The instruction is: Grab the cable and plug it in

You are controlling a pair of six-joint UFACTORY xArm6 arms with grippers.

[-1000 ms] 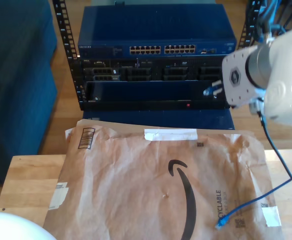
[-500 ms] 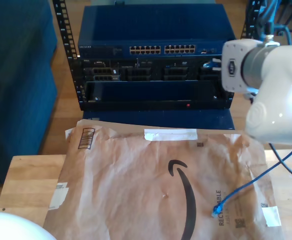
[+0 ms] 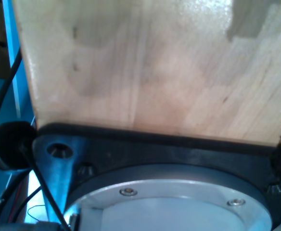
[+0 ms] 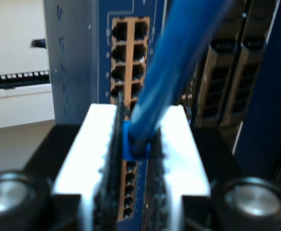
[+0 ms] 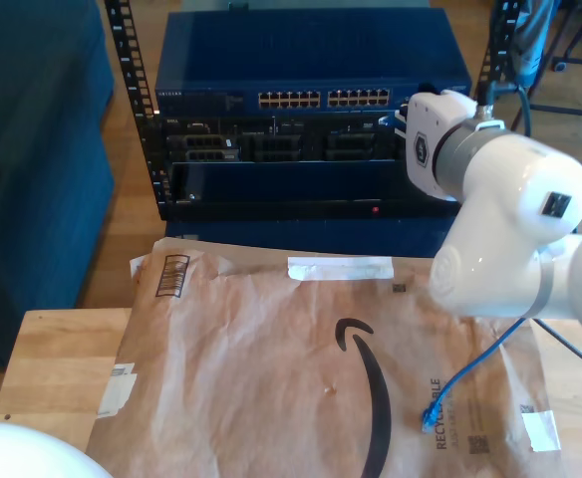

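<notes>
Gripping glossy blue cable (image 4: 165,72), ribbed claw (image 4: 135,144) (second) facing switch (image 5: 311,70).

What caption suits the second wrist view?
My second gripper holds the blue cable before the network switch's ports.

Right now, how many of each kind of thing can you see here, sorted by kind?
Blue cable: 1
Blue network switch: 1
Brown paper mailer: 1
Wooden table: 1
My second gripper, clamped on the cable: 1
Total: 5
</notes>
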